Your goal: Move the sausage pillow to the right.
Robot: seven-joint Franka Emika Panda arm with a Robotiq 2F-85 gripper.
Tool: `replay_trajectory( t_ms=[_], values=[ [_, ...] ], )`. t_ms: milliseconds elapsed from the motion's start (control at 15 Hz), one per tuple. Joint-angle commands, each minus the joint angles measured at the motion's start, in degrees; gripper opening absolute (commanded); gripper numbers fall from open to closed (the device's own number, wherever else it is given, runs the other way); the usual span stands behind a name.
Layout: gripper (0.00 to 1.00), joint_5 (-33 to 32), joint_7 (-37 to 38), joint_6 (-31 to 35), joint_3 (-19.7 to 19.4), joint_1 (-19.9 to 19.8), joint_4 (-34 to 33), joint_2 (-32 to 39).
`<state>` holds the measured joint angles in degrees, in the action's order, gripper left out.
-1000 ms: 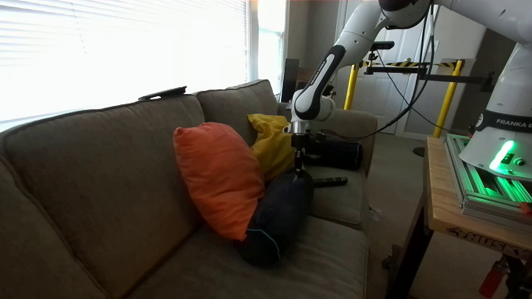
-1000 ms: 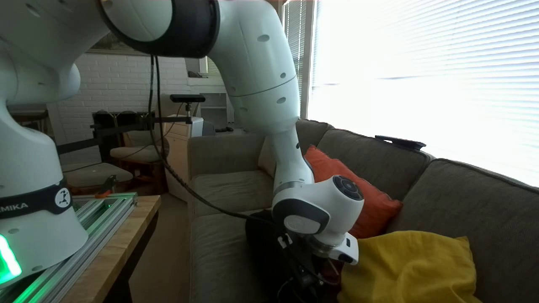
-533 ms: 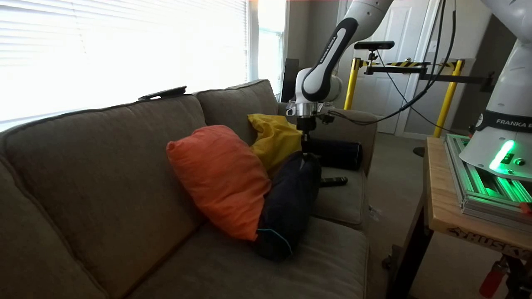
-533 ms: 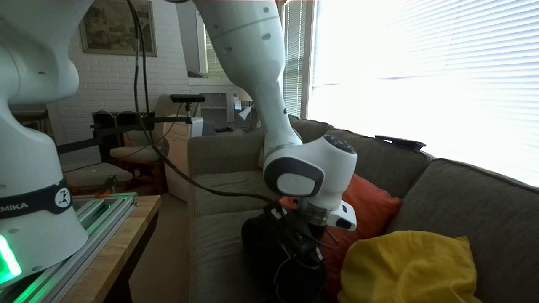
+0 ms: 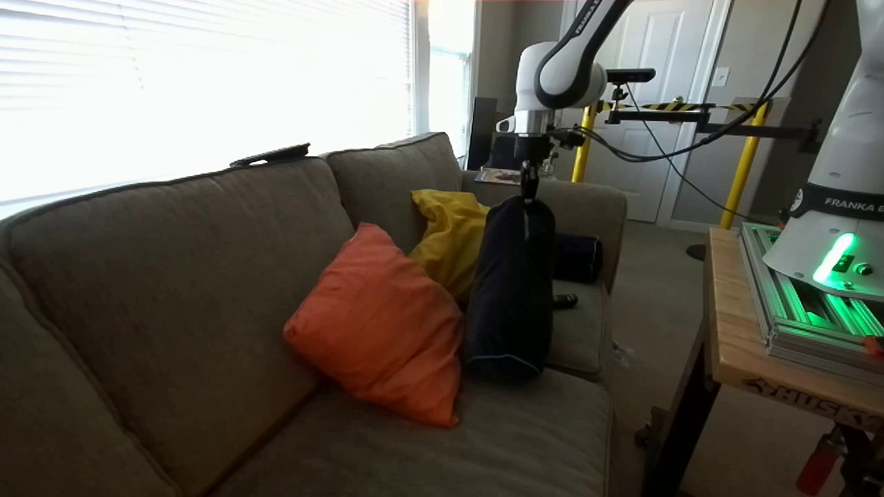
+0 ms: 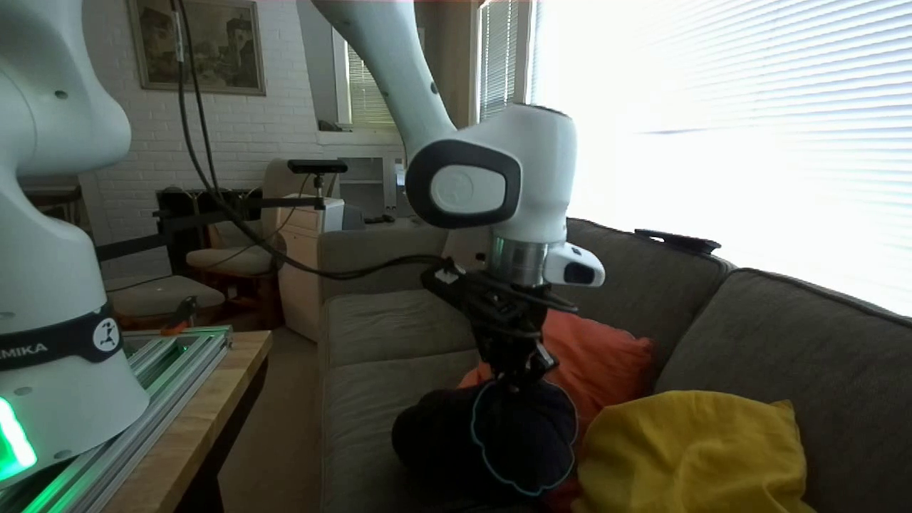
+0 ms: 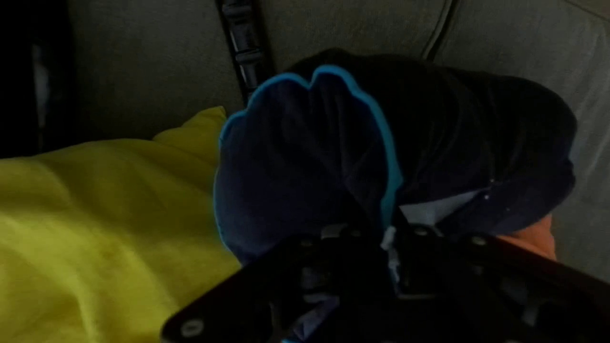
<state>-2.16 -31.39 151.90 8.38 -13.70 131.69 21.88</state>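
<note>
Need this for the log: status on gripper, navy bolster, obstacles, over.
Gripper shut on navy bolster. Tilted, gripped end up. Yellow cushion close by, possibly in the way.

In an exterior view, we had the gripper (image 6: 518,385) clamped on the sausage pillow (image 6: 491,438), at its blue-piped end | we spotted the orange cushion (image 6: 598,356) just behind | the yellow cushion (image 6: 691,456) sat right beside | up on the sofa (image 6: 670,285) back we caught a flat dark object (image 6: 678,241)!
</note>
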Motion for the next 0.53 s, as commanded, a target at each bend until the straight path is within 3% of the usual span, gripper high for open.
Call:
replay_trajectory(
  t_ms=[0, 267, 467],
  values=[
    [0.03, -1.6, 0.2, -3.1, -3.2, 1.6, 6.7, -13.9],
    [0.03, -3.0, 1.5, -5.2, -7.4, 3.4, 8.3, -23.4],
    [0.03, -7.4, 3.8, -8.0, -10.1, 4.5, 8.1, -29.2]
  ],
)
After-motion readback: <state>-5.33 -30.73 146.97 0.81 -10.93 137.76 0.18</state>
